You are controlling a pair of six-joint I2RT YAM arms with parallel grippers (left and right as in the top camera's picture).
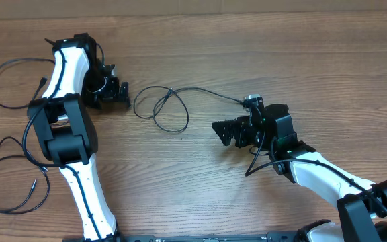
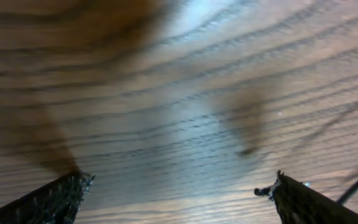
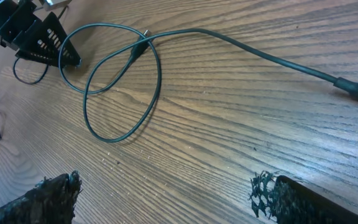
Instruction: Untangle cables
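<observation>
**A:** Cable (image 3: 143, 43) lay looped ahead of the right pincer (image 3: 166, 186), crossing itself more than once. What could have gone wrong?

**B:** I judged that a pull on the wrong strand would cinch a crossing into a knot. A pinch right at a crossing would catch both strands.

**A:** And the arms?

**B:** Both reached low over the table (image 1: 200, 195), facing each other. The right pincer was released, with nothing between its fingers. The left pincer (image 1: 121, 94) was released too, the loop just ahead of it.
</observation>
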